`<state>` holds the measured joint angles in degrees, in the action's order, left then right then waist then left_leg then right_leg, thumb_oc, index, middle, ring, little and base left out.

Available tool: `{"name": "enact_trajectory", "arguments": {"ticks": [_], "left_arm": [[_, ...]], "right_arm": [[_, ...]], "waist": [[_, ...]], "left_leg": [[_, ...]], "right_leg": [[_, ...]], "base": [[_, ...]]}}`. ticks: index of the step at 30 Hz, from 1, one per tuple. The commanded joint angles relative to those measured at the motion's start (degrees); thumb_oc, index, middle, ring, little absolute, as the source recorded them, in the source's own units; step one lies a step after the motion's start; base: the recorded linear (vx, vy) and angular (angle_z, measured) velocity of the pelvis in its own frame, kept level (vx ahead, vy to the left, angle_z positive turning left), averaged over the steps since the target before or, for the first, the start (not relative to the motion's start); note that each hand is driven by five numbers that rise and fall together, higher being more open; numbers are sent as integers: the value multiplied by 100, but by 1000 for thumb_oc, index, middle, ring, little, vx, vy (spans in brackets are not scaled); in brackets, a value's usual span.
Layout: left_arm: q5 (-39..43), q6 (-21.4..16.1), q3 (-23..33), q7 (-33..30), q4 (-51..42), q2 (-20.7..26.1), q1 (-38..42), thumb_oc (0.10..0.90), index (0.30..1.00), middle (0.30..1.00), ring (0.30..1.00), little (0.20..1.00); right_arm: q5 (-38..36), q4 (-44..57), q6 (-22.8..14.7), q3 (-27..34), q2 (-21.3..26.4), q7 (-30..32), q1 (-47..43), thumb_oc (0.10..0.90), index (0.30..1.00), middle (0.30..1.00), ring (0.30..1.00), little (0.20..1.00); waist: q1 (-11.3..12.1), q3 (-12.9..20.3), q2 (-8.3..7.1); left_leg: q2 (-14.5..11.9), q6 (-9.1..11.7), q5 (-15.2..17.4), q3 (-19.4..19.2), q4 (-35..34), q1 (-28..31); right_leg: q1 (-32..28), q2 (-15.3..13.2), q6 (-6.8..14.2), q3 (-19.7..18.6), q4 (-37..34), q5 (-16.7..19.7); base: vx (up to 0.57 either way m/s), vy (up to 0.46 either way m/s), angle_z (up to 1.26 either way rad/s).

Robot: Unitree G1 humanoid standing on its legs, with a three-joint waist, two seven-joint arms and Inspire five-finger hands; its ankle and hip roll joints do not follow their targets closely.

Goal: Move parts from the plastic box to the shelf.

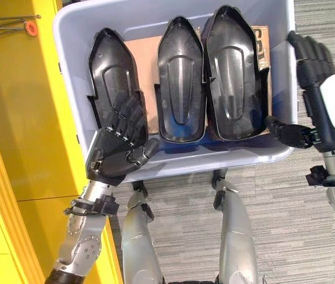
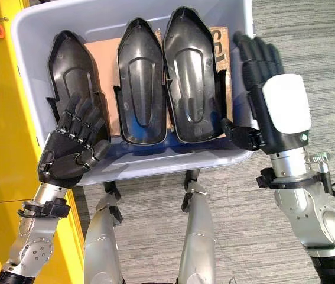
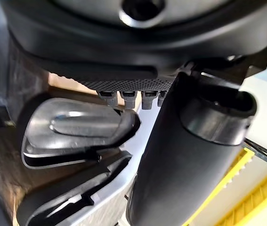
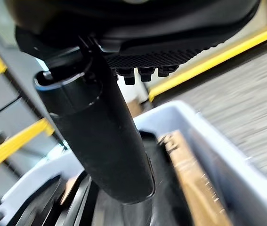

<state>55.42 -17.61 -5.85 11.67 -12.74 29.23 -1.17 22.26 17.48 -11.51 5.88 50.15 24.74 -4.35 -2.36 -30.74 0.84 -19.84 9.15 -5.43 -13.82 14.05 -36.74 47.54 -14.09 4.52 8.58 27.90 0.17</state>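
Note:
A pale blue-grey plastic box [image 1: 214,161] holds three black moulded parts lying side by side on cardboard [image 1: 146,53]: a left part [image 1: 111,65], a middle part [image 1: 181,77] and a right part [image 1: 233,71]. My left hand [image 1: 117,145] is open over the box's front left, its relaxed fingers [image 1: 127,118] hovering above the near end of the left part; the middle and right parts appear beside the thumb in the left wrist view [image 3: 76,125]. My right hand [image 2: 282,112] is open outside the box's right wall. Its fingers lie straight along the rim, and its thumb [image 1: 286,133] reaches over the front right corner towards the right part.
A yellow shelf unit [image 1: 25,118] stands close along the left side of the box, with an orange-tipped metal fitting [image 1: 31,28] at its far end. Grey striped carpet [image 1: 285,225] lies in front and to the right.

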Motion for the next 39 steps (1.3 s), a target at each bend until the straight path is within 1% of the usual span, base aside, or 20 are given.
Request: {"name": "enact_trajectory", "arguments": {"ticks": [1,2,3,6,8,10,11,12,13,14,15,16,19,22,26,31,35,37,38,39], "left_arm": [[-208,-370,296,85,-858,82,-52,900,1000,1000,1000,1000],[-213,-369,294,82,-861,79,-54,900,1000,1000,1000,1000],[-232,-355,298,35,-900,30,-32,900,1000,1000,1000,1000],[-230,-294,325,-19,-955,-34,-8,900,1000,1000,1000,1000],[-169,-343,343,-4,-972,-67,28,900,1000,1000,1000,1000],[-64,-375,382,106,-978,-93,54,900,1000,1000,1000,1000],[-48,-359,397,143,-986,-94,46,900,1000,1000,1000,1000],[-49,-355,410,146,-990,-94,60,900,1000,1000,1000,1000],[-34,-356,458,163,-975,-73,49,900,1000,1000,1000,1000],[-30,-356,493,192,-921,-55,-27,900,1000,1000,1000,1000],[-36,-359,531,203,-922,-39,-27,900,1000,1000,1000,1000],[-39,-353,539,208,-907,-11,-100,900,1000,1000,1000,1000],[11,-348,579,211,-884,31,-136,900,1000,1000,1000,1000],[-21,-291,541,249,-838,92,-98,900,1000,1000,1000,1000],[-92,-298,461,217,-854,101,-110,900,1000,1000,1000,1000],[-140,-259,476,232,-825,135,-85,900,1000,1000,1000,1000],[-271,-224,366,171,-823,93,25,900,1000,1000,1000,1000],[-270,-265,340,176,-813,71,59,900,1000,1000,1000,1000],[-254,-305,337,192,-803,61,52,900,1000,1000,1000,1000],[-198,-383,328,193,-792,46,42,900,1000,1000,1000,1000]], "right_arm": [[-65,826,-780,695,-237,1289,-458,900,1000,1000,1000,1000],[-41,833,-813,705,-250,1336,-454,900,1000,1000,1000,1000],[197,875,-1076,836,-426,1793,-495,900,1000,1000,1000,1000],[360,970,-1378,997,-592,2045,-571,900,1000,1000,1000,1000],[554,1016,-1384,1058,-648,2005,-639,900,1000,1000,1000,1000],[698,1047,-1216,1094,-650,1869,-689,900,1000,1000,1000,1000],[650,987,-950,1096,-595,1682,-691,900,1000,1000,1000,1000],[640,994,-898,1104,-577,1642,-712,900,1000,1000,1000,1000],[630,900,-646,1144,-493,1416,-681,900,1000,1000,1000,1000],[614,814,-630,1171,-430,1266,-559,900,1000,1000,1000,1000],[593,805,-624,1196,-398,1203,-525,900,1000,1000,1000,1000],[612,785,-581,1176,-368,1085,-420,900,1000,1000,1000,1000],[662,817,-457,1105,-268,901,-311,900,1000,1000,1000,1000],[714,738,-99,949,-102,793,-324,900,1000,1000,1000,1000],[426,655,392,827,-13,682,-328,900,1000,1000,1000,1000],[278,654,494,874,17,898,-199,900,1000,1000,1000,1000],[518,795,252,836,-17,781,-206,900,1000,1000,1000,1000],[401,777,156,816,-1,700,-233,900,1000,1000,1000,1000],[356,759,103,822,18,680,-256,900,1000,1000,1000,1000],[352,718,8,802,62,639,-319,900,1000,1000,1000,1000]], "waist": [[-29,95,-148],[-26,95,-148],[-39,95,-120],[-48,95,-78],[-55,95,-59],[-54,95,-47],[-45,95,-44],[-44,95,-42],[-44,95,-47],[-42,95,-61],[-43,95,-73],[-43,95,-88],[-46,95,-123],[-43,95,-166],[-52,95,-182],[-139,95,-215],[-242,95,-200],[-266,95,-198],[-271,95,-200],[-247,95,-213]], "left_leg": [[-175,20,568,66,293,69],[-175,19,569,60,290,77],[-174,12,586,27,292,125],[-158,6,616,2,311,183],[-154,4,620,-10,317,210],[-150,-8,587,-27,313,179],[-147,10,621,-20,316,224],[-149,-1,581,-29,302,191],[-166,-36,490,-78,284,113],[-155,5,601,-18,309,214],[-169,-41,491,-79,294,103],[-159,13,619,-16,334,208],[-185,19,620,-6,378,131],[-232,52,598,34,424,-15],[-234,70,578,40,395,-84],[-285,89,608,34,549,-316],[-243,94,737,41,736,-481],[-230,98,771,58,759,-483],[-195,86,820,82,794,-465],[-41,36,958,240,940,-474]], "right_leg": [[-445,-234,567,39,-283,-198],[-449,-235,567,37,-284,-199],[-473,-247,570,30,-260,-219],[-500,-250,567,7,-220,-252],[-502,-253,567,-6,-200,-251],[-464,-249,550,-14,-208,-223],[-512,-258,557,-13,-192,-267],[-479,-252,540,-12,-207,-233],[-405,-246,492,18,-208,-173],[-497,-247,534,-7,-148,-271],[-396,-241,488,32,-173,-180],[-500,-252,542,13,-114,-294],[-441,-241,535,20,-110,-278],[-333,-228,529,37,-109,-258],[-255,-195,514,39,-128,-244],[-6,-150,496,-16,-9,-250],[204,-45,463,-152,-19,-227],[212,-26,462,-205,-99,-199],[198,-3,458,-240,-169,-170],[160,58,444,-323,-301,-115]], "base": [[2,40,-4],[7,60,-6],[6,48,-6],[14,53,-9],[15,37,-7],[-4,12,-2],[0,0,0],[-34,11,-1],[0,0,0],[-30,-26,1],[67,-27,0],[1,-58,0],[23,-55,0],[9,-79,-1],[2,-47,-1],[1,-60,-7],[-43,-5,-10],[-68,57,-9],[-109,107,-9],[-170,231,-9]]}}
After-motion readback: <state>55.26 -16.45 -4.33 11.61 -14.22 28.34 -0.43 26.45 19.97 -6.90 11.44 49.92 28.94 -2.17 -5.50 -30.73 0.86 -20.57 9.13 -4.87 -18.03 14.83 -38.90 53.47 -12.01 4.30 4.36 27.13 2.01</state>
